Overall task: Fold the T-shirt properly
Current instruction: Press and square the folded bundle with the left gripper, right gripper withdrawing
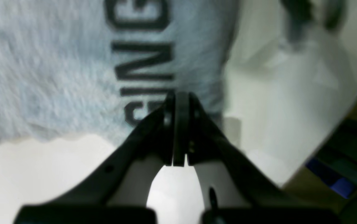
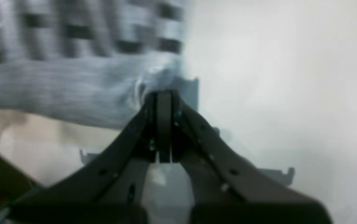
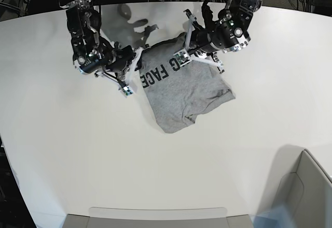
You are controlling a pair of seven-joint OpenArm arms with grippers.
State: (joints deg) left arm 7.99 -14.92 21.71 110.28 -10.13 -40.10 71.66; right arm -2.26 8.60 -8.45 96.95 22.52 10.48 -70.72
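The heather-grey short-sleeved cotton T-shirt (image 3: 181, 90) carries black block capitals. In the base view "FACE" reads clearly, with a "G" before it partly hidden. In the left wrist view the same print (image 1: 141, 59) runs sideways, showing "GING", blurred. In the right wrist view the lettering is too smeared to read.

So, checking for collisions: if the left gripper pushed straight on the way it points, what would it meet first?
The T-shirt: the left gripper is already shut on its printed edge, with only more grey cloth ahead.
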